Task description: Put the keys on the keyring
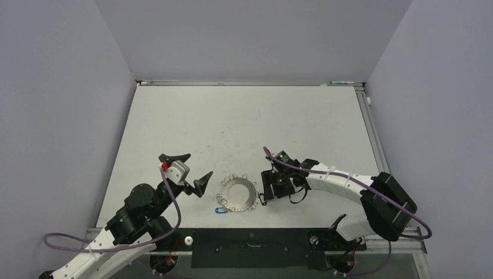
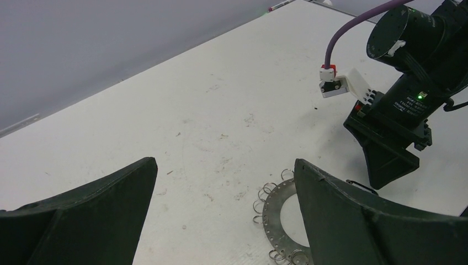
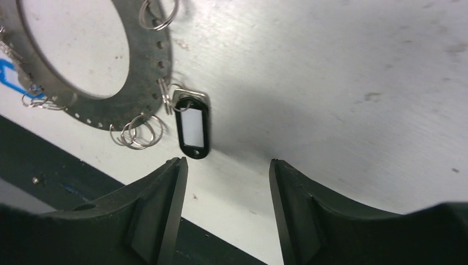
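A bare white tabletop [image 1: 244, 122] walled in grey carries two black-and-white robot arms mounted at its near edge. The left gripper [image 1: 200, 163] hangs just left of the work with its dark fingers [image 2: 88, 215] spread wide and nothing between them. The right gripper [image 3: 226, 163] sits low over the table just right of the work, its jaws parted and empty.

Between the two lies the large flat grey metal keyring [image 1: 224, 195], a washer-like disc flat on the table near the front edge, its rim fringed with small wire loops. The black oval key tag with a white label window [image 3: 192, 130] rests on the table at the ring's right side, just beyond the right fingertips, its small silver loop meeting the rim. The blue key tag [image 1: 221, 210] lies against the ring's near-left edge.
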Motion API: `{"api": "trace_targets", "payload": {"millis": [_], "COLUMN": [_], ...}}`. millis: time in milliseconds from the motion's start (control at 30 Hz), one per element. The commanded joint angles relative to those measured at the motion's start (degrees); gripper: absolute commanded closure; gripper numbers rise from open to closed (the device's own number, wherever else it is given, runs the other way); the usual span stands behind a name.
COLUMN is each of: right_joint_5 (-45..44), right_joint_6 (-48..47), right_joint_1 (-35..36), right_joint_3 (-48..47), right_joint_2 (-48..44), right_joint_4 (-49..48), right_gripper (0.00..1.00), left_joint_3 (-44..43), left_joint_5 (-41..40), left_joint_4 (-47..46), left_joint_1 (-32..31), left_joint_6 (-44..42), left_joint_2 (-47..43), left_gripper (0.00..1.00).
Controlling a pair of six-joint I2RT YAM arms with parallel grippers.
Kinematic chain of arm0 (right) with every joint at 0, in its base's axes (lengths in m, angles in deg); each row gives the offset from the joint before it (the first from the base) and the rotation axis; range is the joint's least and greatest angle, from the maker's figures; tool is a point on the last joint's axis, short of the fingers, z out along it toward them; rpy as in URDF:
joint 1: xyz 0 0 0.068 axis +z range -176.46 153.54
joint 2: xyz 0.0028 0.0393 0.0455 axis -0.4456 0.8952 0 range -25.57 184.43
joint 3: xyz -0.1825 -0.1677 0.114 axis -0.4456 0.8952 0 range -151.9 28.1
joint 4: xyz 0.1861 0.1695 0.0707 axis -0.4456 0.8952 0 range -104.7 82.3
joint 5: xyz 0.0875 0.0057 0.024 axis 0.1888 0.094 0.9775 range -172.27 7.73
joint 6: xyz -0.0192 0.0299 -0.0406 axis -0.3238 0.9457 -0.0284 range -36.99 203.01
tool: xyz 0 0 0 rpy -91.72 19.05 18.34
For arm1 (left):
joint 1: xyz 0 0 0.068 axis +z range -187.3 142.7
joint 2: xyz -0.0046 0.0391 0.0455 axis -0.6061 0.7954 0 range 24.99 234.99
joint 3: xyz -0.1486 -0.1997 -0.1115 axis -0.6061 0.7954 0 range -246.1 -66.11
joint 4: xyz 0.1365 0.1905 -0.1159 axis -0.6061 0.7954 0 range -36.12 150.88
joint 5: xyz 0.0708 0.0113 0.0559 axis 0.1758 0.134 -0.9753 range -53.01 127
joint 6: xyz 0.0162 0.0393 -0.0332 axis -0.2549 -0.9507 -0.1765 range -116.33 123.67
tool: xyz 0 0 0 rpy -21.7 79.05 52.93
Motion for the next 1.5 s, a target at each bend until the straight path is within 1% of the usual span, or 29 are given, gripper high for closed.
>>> {"api": "trace_targets", "payload": {"millis": [0, 67, 133, 167, 233, 300, 467, 533, 667, 800, 967, 1167, 1467], "right_joint_5": [-11.09, -15.29, -19.44, -21.72, -26.56, -31.83, -50.26, -54.26, -54.72, -55.91, -56.37, -55.29, -54.53], "right_joint_6": [0.75, 1.36, 2.38, 2.93, 3.94, 3.86, 1.63, 0.87, -0.12, 0.08, -0.90, -4.72, -9.31], "right_joint_1": [-0.06, -0.08, 0.17, 0.34, 0.78, 1.77, 7.53, 8.72, 8.88, 8.84, 8.88, 8.95, 9.87], "right_joint_3": [-5.08, -6.43, -6.63, -6.53, -5.74, -4.89, -3.08, -0.95, 4.76, 9.39, 14.11, 18.91, 21.51], "right_joint_2": [-3.85, -5.79, -8.90, -10.76, -14.44, -18.83, -30.48, -36.05, -45.23, -48.38, -49.41, -49.97, -48.88], "right_joint_4": [6.24, 7.33, 6.72, 5.96, 4.16, 2.39, -2.01, -5.24, -11.28, -14.87, -20.84, -30.78, -40.30], "right_gripper": [0.40, 0.35, 0.25, 0.24, 0.23, 0.22, 0.21, 0.21, 0.20, 0.20, 0.20, 0.18, 0.17], "left_joint_3": [-1.41, -1.47, -1.18, -1.02, -0.86, -1.06, -1.22, -1.14, -0.90, -0.79, -0.44, -0.15, -0.01], "left_joint_5": [-2.46, -6.49, -10.27, -11.96, -14.67, -15.66, -15.32, -14.92, -14.49, -14.57, -15.13, -13.41, -12.94], "left_joint_4": [-1.80, -2.04, -2.15, -2.06, -2.10, -1.66, -1.13, -1.14, -1.19, -1.17, -1.56, -2.10, -2.23], "left_joint_1": [0.31, 0.46, 0.47, 0.44, 0.48, 0.64, 0.82, 0.82, 1.05, 1.15, 1.26, 1.22, 1.22], "left_joint_6": [1.11, 2.03, 2.38, 2.48, 2.71, 2.83, 3.04, 3.14, 3.32, 3.41, 3.74, 4.34, 4.51], "left_joint_2": [0.00, -0.09, 0.00, 0.19, 1.04, 1.96, 2.27, 1.72, 0.50, -0.36, -0.91, -0.30, -0.18], "left_gripper": [0.04, 0.04, 0.04, 0.04, 0.04, 0.04, 0.04, 0.04, 0.04, 0.04, 0.04, 0.04, 0.04]}}
